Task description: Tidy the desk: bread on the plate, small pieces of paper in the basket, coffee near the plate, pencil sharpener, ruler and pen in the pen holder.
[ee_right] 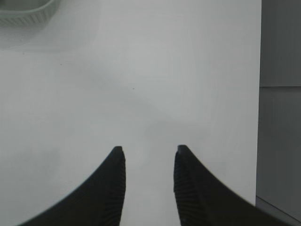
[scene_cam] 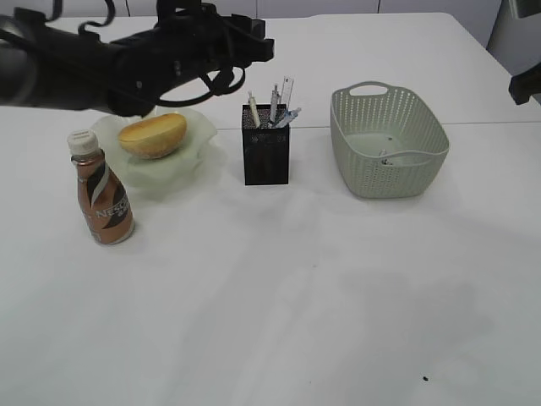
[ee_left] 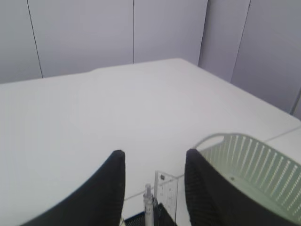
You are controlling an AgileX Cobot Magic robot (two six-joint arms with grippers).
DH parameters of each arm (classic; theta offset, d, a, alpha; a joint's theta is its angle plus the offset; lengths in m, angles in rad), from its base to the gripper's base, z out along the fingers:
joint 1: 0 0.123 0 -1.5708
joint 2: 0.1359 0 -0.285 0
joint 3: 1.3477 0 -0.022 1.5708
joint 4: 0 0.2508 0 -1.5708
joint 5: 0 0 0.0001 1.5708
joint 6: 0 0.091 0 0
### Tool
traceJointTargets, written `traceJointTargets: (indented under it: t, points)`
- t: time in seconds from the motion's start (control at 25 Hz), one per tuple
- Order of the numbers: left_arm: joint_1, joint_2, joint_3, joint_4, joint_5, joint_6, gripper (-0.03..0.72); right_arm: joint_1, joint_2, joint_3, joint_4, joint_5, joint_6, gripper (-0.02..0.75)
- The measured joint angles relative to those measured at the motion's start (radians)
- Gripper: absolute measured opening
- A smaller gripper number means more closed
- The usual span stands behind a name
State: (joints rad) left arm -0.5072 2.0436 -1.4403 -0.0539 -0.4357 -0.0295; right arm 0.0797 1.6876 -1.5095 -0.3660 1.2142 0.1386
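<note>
The bread lies on the pale green plate. A brown coffee bottle stands just in front of the plate, to its left. The black mesh pen holder holds a clear ruler and a pen; the pencil sharpener is hidden. Small pieces of paper lie in the green basket. My left gripper hovers open and empty above the holder, with the ruler and pen below it. Over bare table, my right gripper is open and empty.
The left arm stretches across the back left, over the plate. A dark part of the right arm shows at the right edge. The basket's rim appears at the right wrist view's top left, and the table's edge runs down its right.
</note>
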Motion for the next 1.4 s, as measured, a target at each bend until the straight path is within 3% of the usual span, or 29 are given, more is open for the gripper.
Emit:
traceJointTargets:
  t: [0.48,0.92,1.04,1.2,1.4]
  points:
    - [0.12,-0.326,-0.017,-0.041,0.695,0.0,0.272,0.0,0.0,0.0,0.0,0.007,0.009,0.288]
    - [0.304,-0.457,-0.269,0.015,1.462,-0.004,0.346,0.0,0.0,0.0,0.0,0.01,0.091,0.289]
    - [0.326,-0.457,-0.284,0.048,1.595,-0.011,0.368,0.0,0.0,0.0,0.009,0.011,0.122,0.33]
    - [0.332,-0.457,-0.284,0.123,1.679,-0.029,0.376,0.0,0.0,0.0,0.023,0.013,0.132,0.461]
    - [0.334,-0.485,-0.284,0.133,1.684,-0.033,0.376,0.0,0.0,0.0,0.13,0.013,0.134,0.493]
